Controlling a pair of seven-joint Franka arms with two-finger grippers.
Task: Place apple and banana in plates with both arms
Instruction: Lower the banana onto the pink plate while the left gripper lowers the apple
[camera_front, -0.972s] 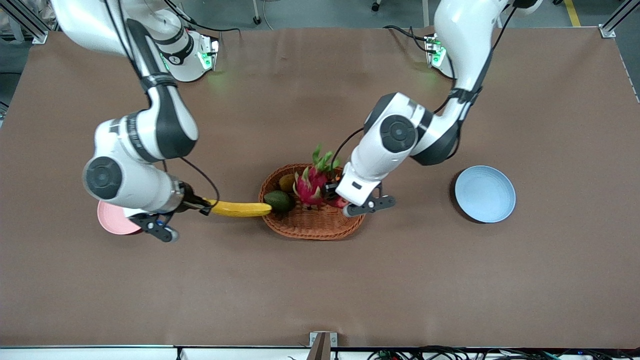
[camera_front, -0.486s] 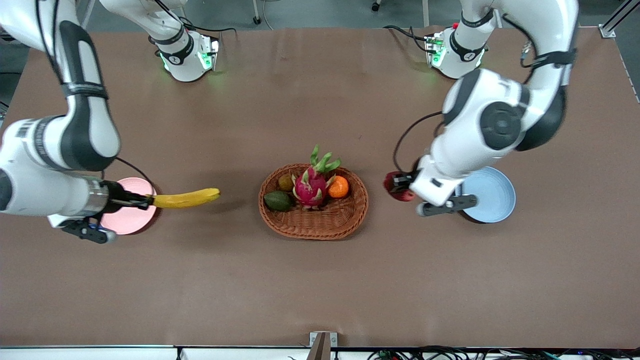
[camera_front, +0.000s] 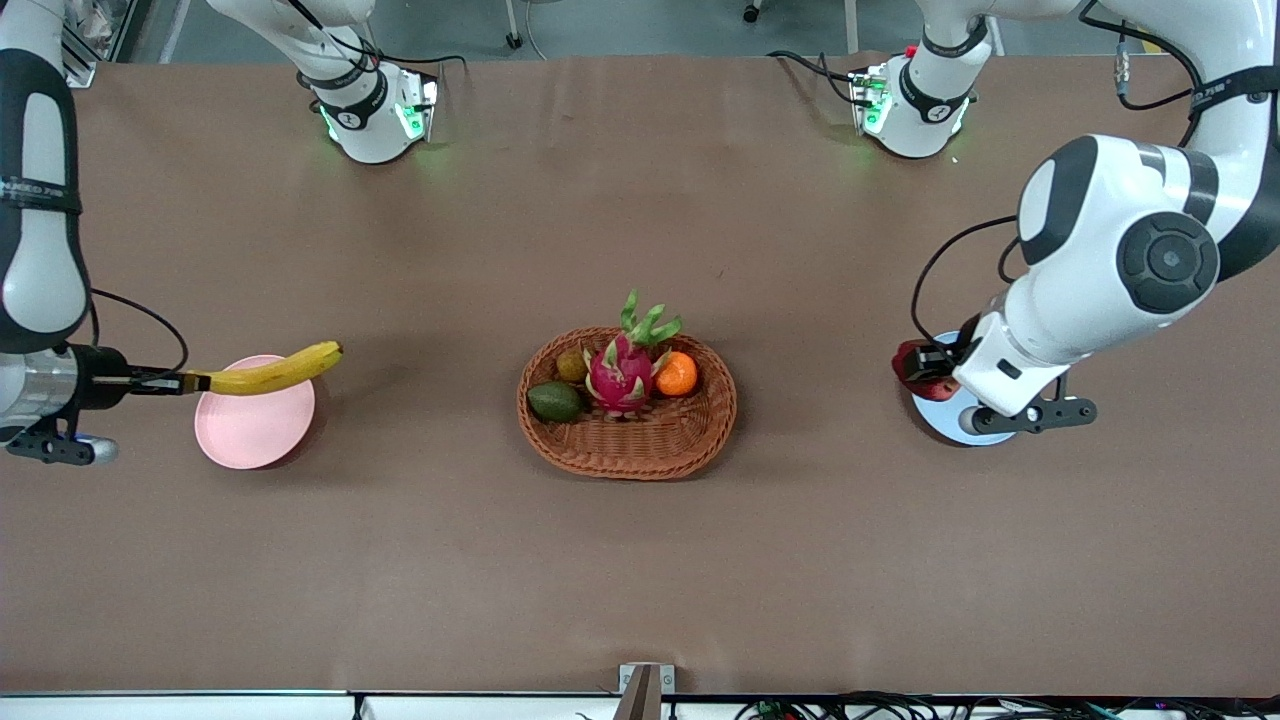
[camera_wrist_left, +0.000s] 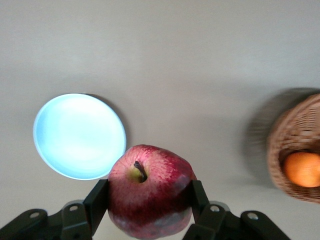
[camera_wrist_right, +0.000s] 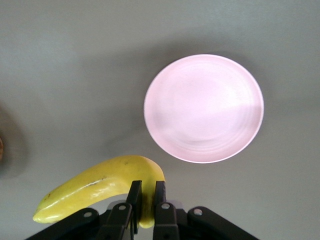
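Brown matting covers the wide table, its surface plain and unmarked, with a grey floor, cable runs and metal frame posts visible past its edges. Two green-lit arm bases stand along the table's 12 o'clock edge.

At the table's centre sits a brown wicker basket holding a pink dragon fruit, an orange and a dark green avocado, with a small brownish fruit at the dragon fruit's 9 o'clock that cannot be identified.

The right gripper, toward the right arm's end of the table, has its jaws pinched narrowly on one tip of the yellow banana, which hangs level in the air over the 12 o'clock rim of the pink plate; the right wrist view shows the banana clear of the plate.

The left gripper, toward the left arm's end, holds the dark red apple with its jaws spread wide around the fruit's sides, stem up. The apple is in the air over the 9 o'clock rim of the light blue plate, which the arm largely covers.

Small lettering on a band of the right arm is too small to read.
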